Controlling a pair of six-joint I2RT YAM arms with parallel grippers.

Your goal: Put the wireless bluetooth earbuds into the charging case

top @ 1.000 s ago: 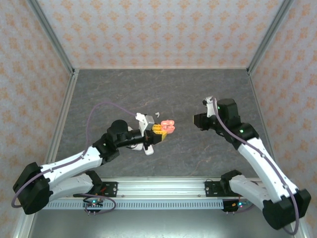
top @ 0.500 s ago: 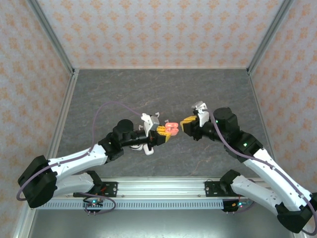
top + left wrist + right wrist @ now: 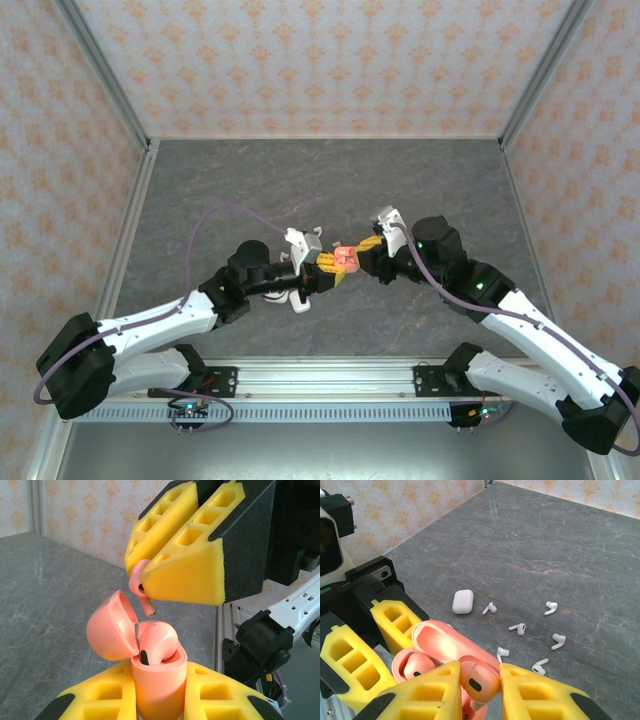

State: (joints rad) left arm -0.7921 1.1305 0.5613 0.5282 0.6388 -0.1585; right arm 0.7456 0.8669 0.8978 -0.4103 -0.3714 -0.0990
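Note:
My left gripper [image 3: 159,702] is shut on a coral charging case [image 3: 159,685], held upright above the table with its lid [image 3: 111,632] swung open. One coral earbud [image 3: 157,642] sits in the case. My right gripper [image 3: 479,682] is shut on a second coral earbud [image 3: 481,679]. That earbud [image 3: 141,587] hangs stem down just above and left of the case's mouth, close to the lid. From above, the left gripper [image 3: 325,272] and the right gripper [image 3: 362,250] meet over the table's middle, with the case [image 3: 345,260] between them.
Several white earbuds [image 3: 518,628] lie scattered on the grey table [image 3: 580,545] below, beside a shut white case [image 3: 463,601]. Patterned walls close in the table on three sides. The arm bases and a metal rail [image 3: 330,375] line the near edge.
My right arm has swung left, carrying the coral earbud up to the open case. The left arm moved a little right, then held still with the case.

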